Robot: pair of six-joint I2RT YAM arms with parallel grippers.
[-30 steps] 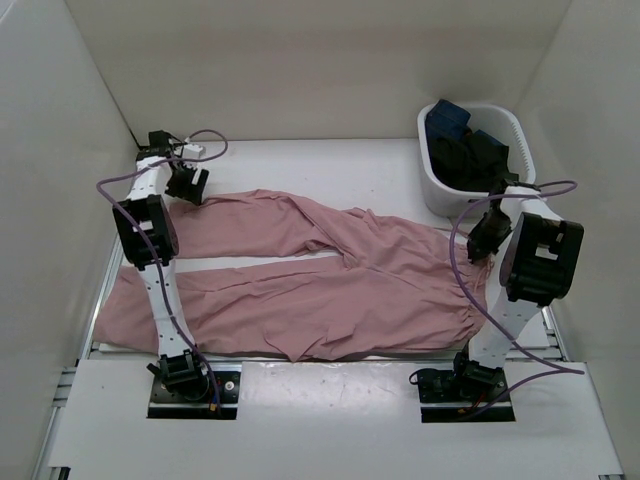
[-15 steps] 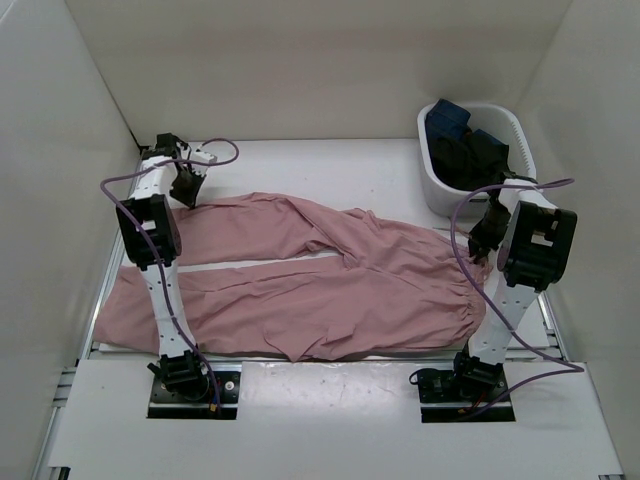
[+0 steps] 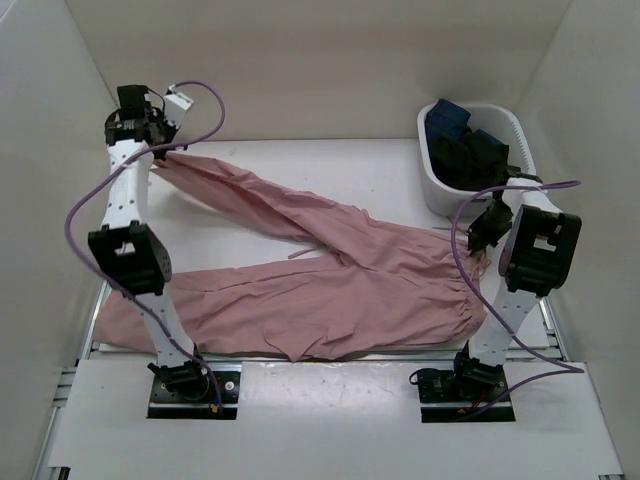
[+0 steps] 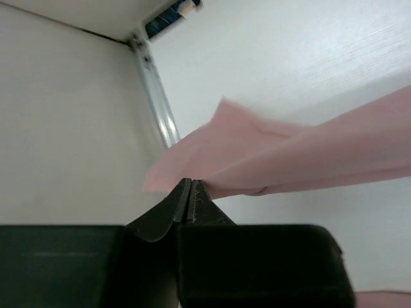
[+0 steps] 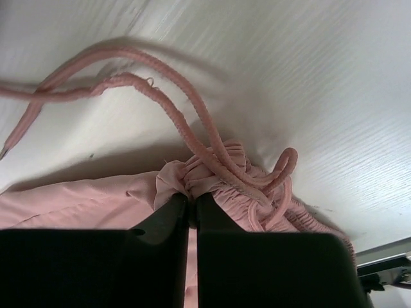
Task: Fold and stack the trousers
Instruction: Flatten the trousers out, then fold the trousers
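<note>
Across the table [image 3: 380, 165], seen from above, the trousers [image 3: 340, 290] lie with their long axis running left to right: waist at the right, leg ends at the left. The near leg [image 3: 200, 315] rests flat along the near edge. The far leg [image 3: 250, 200] slants from the crotch toward the far-left corner, where the left gripper [image 3: 162, 152] holds its end up off the table. The right gripper [image 3: 484, 242] is down at the waist, at the right end of the trousers. A white basket [image 3: 438, 195] of dark clothes [image 3: 470, 150] stands at the far right, just beyond the waist.

From the left wrist, the left gripper [image 4: 190, 191] has its jaws pressed together on a pinch of pink cloth. The leg [image 4: 289, 157] stretches away to the right, above the white table, with a metal rail [image 4: 157, 106] behind.

From the right wrist, the right gripper [image 5: 191, 202] is nipped narrow on the gathered waistband [image 5: 221, 163], a fold of it caught between the jaws. The drawstring [image 5: 173, 109] loops out from the waistband and trails off to the left over the table.
</note>
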